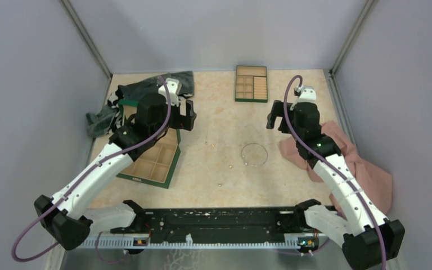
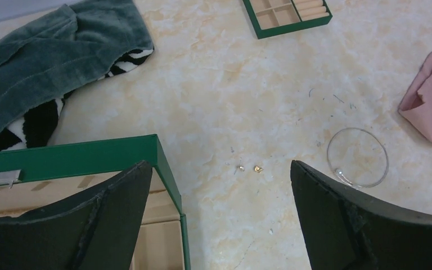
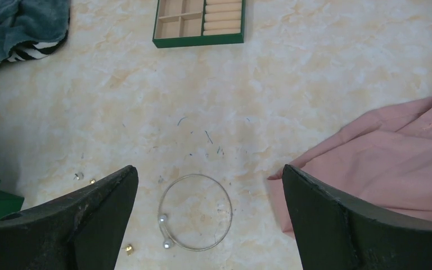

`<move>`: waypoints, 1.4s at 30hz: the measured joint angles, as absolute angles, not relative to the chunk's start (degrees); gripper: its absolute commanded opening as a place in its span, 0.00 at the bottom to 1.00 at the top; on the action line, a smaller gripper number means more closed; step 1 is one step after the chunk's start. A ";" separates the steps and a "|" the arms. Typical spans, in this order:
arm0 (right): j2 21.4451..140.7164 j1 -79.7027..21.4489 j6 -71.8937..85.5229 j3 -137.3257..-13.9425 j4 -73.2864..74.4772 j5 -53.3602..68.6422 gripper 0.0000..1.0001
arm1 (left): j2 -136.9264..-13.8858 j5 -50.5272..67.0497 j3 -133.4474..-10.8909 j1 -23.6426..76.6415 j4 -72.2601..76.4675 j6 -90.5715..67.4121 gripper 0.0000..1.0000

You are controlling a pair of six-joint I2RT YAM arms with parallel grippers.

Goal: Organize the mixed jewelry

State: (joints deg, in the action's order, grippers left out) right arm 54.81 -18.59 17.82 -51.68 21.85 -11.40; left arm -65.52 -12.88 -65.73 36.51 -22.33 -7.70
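Note:
The jewelry lies loose mid-table. A thin silvery hoop (image 1: 246,163) with two pearl-like ends rests flat; it shows in the left wrist view (image 2: 341,173) and between the fingers in the right wrist view (image 3: 162,219). Tiny gold specks (image 1: 212,144) are scattered to its left; two lie together (image 2: 257,169), and others sit apart (image 3: 128,250). My left gripper (image 1: 157,118) (image 2: 219,164) hangs open above the corner of a green box, holding nothing. My right gripper (image 1: 293,121) (image 3: 208,167) hangs open above the hoop, empty.
A large green box with tan compartments (image 1: 171,169) (image 2: 90,154) sits at the left. A smaller green tray (image 1: 251,100) (image 3: 197,40) stands at the back. A dark green towel (image 1: 146,87) (image 2: 45,56) lies back left, a pink cloth (image 1: 365,169) (image 3: 394,157) on the right.

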 measured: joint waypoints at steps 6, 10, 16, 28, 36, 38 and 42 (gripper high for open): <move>54.81 -18.59 18.70 -50.98 21.41 -11.49 0.99 | -65.34 -15.81 -64.95 36.51 -22.65 -7.33 0.99; 54.81 -18.59 19.49 -50.83 20.82 -11.77 0.99 | -64.86 -17.19 -63.61 36.51 -23.83 -5.82 0.99; 54.85 -18.59 19.77 -49.71 20.25 -12.19 0.99 | -57.84 -18.02 -56.60 36.51 -27.07 -5.34 0.99; 60.16 -18.59 18.90 -49.50 16.53 -8.29 0.99 | -54.24 -17.50 -47.86 36.51 -32.38 -14.68 0.99; 61.69 -18.59 18.55 -49.60 15.46 -6.02 0.98 | -58.70 -18.65 -45.19 36.51 -32.27 -18.44 0.99; 61.69 -18.59 18.65 -49.60 15.31 -5.82 0.98 | -60.27 -19.42 -45.19 36.51 -32.62 -18.68 0.99; 61.58 -18.59 18.98 -49.60 15.14 -5.82 0.98 | -61.04 -19.77 -45.15 36.51 -32.97 -19.27 0.97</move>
State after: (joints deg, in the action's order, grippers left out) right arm 61.58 -18.59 18.98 -49.60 15.14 -5.82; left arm -61.04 -19.77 -45.15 36.51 -32.97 -19.27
